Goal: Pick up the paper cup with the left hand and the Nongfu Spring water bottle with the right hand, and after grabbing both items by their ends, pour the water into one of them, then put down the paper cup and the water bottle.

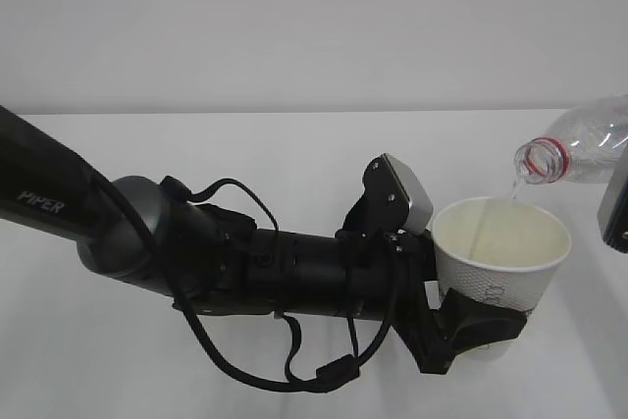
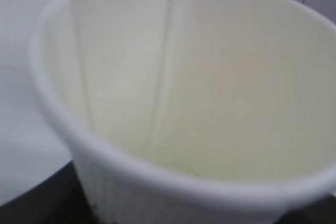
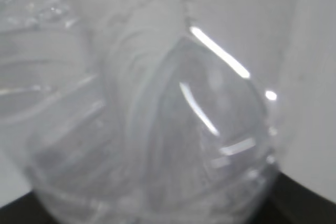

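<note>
Exterior view: the left hand (image 1: 481,326), a black two-finger robot gripper on a thick black arm marked "PIPER", has its jaws closed around the lower wall of the small white tapered paper cup (image 1: 500,262), which stands upright and lifted above the white desk (image 1: 294,164). At about 1 o'clock from the cup, the clear ribbed plastic Nongfu Spring water bottle (image 1: 579,149) lies tilted, its red-ringed uncapped mouth just above the cup's far rim. A thin stream of clear water (image 1: 510,186) falls from the mouth into the cup. The right hand (image 1: 613,213) appears only as a dark block at the frame's 3 o'clock edge.

Left wrist view: the cup's cream interior (image 2: 199,87) fills the frame; a fine stream enters at 12 o'clock and runs down the inner wall.

Right wrist view: the bottle's clear base (image 3: 157,129) sits close against the lens, so the right jaws appear closed on the bottle's end, the dark fingertips visible at the bottom corners.

Step in hand, as judged: pouring water from bottle to cup. The next move calls for righting the bottle to stop the stream, then lowering the cup level onto the desk before releasing either item.
</note>
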`<state>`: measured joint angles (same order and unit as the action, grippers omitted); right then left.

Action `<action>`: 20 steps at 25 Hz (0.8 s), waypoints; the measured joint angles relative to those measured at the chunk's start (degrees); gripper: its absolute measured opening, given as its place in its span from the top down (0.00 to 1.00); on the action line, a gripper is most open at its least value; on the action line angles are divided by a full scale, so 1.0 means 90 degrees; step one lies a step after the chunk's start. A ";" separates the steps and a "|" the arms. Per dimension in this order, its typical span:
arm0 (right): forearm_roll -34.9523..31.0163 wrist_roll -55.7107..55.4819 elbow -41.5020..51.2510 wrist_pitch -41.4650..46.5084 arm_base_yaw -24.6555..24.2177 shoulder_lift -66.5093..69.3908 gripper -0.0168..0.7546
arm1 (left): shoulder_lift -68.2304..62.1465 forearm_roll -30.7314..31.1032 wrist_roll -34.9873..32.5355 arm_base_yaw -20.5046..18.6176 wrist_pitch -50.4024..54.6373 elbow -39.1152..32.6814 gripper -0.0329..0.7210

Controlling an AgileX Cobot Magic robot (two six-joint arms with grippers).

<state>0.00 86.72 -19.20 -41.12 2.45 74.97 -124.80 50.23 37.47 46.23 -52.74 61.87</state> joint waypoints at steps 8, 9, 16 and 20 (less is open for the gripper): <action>0.0000 0.0013 0.0000 -0.0013 0.0000 0.0000 0.38 | 0.0000 0.0000 0.0000 0.0000 0.0012 0.0000 0.26; 0.0000 0.0013 0.0000 -0.0013 0.0000 0.0000 0.38 | 0.0000 0.0000 0.0000 0.0000 0.0012 0.0000 0.26; 0.0000 0.0013 0.0000 -0.0013 0.0000 0.0000 0.38 | 0.0000 0.0000 0.0000 0.0000 0.0012 0.0000 0.26; 0.0000 0.0024 0.0000 -0.0013 0.0000 0.0000 0.38 | 0.0000 0.0000 0.0000 0.0000 0.0022 0.0000 0.26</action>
<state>0.00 86.94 -19.20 -41.23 2.45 74.97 -124.80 50.23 37.47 46.23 -52.54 61.87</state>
